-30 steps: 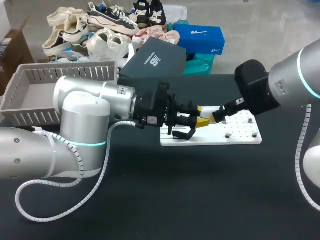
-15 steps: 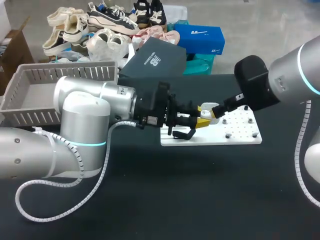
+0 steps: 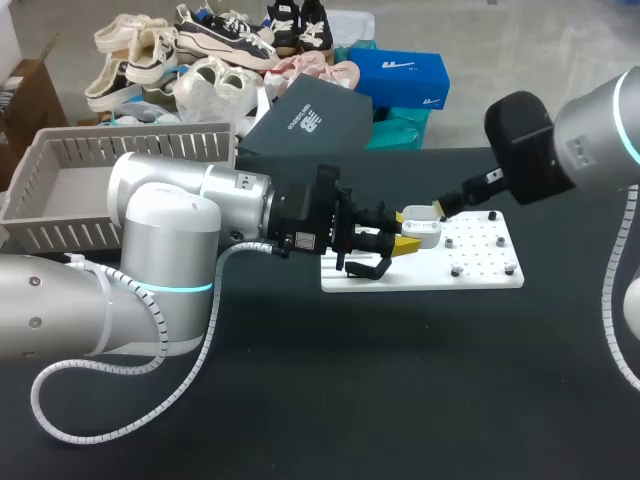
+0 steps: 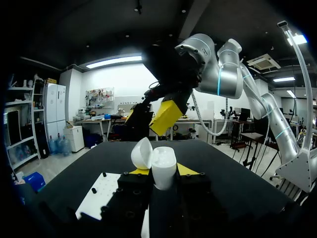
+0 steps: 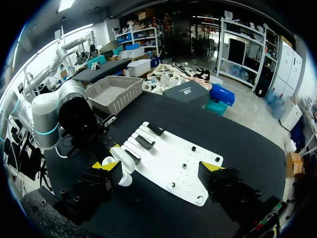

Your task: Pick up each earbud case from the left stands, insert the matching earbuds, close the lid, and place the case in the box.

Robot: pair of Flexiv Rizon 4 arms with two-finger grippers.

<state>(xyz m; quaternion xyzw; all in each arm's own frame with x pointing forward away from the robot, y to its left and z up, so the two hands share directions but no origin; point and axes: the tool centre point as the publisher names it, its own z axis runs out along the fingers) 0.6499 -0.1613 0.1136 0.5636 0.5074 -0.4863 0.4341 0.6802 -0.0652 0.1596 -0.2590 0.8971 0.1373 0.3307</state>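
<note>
Clamping the lid-open earbud case point(image 3: 422, 230) at frame centre was the left gripper point(image 3: 407, 231); right gripper point(image 5: 158, 166) fingers stood apart; closing and boxing apparently remained.

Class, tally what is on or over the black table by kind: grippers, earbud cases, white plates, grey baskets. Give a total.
Grippers: 2, the left gripper and the right gripper
Earbud case: 1
White plate: 1
Grey basket: 1
Total: 5
</note>
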